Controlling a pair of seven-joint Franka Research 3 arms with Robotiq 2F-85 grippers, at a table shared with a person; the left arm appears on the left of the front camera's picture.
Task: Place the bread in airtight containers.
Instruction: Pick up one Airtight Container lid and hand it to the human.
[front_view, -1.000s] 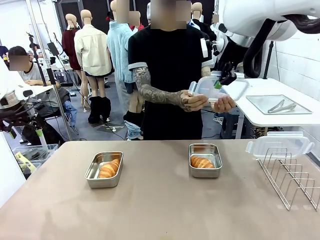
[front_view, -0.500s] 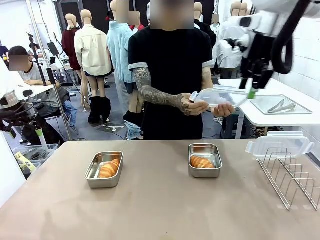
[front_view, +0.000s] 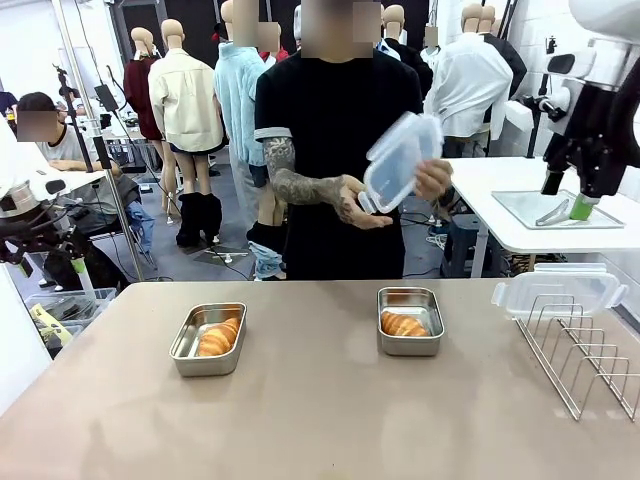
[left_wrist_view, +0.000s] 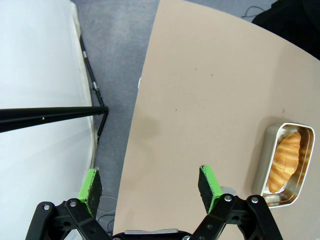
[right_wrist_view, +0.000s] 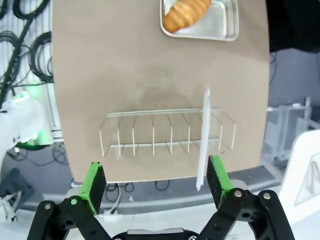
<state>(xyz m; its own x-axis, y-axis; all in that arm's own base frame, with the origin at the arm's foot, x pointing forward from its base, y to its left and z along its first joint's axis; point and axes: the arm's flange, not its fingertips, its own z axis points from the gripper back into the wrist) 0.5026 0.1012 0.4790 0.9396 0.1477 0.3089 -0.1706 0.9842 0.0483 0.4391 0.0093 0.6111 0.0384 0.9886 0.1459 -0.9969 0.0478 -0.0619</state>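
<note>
Steel tins hold both pieces of bread. On the tan tabletop (front_view: 320, 420) you have the left shiny rectangular steel tin (front_view: 208, 338) with a golden-brown ridged croissant (front_view: 218, 337) lying in it. Well apart to its right is the right shiny rectangular steel tin (front_view: 410, 320) with the second golden-brown croissant (front_view: 403, 324) inside, and both tins stand uncovered. At the far side the person's hands (front_view: 362, 205) hold a clear plastic white-rimmed lid (front_view: 400, 160), tilted at chest height. A second clear plastic lid (front_view: 558, 292) sits at the far end of the silver wire rack (front_view: 590, 360) on the table's right side, and from above you can see it standing on edge (right_wrist_view: 204, 135) in one of the rack's slots (right_wrist_view: 165, 135). Your right gripper (front_view: 566, 195) hangs high at the picture's right, its green-padded fingers spread wide with nothing between them. Its own camera shows those jaws (right_wrist_view: 156, 182) parted above the rack, with the right tin (right_wrist_view: 200, 22) and its croissant (right_wrist_view: 186, 12) farther off. Your left gripper (left_wrist_view: 150, 184) is also spread wide and empty, poised over the table's left edge. The left tin (left_wrist_view: 285, 165) with its croissant (left_wrist_view: 284, 161) lies near the right border of that view, clear of the fingers.
</note>
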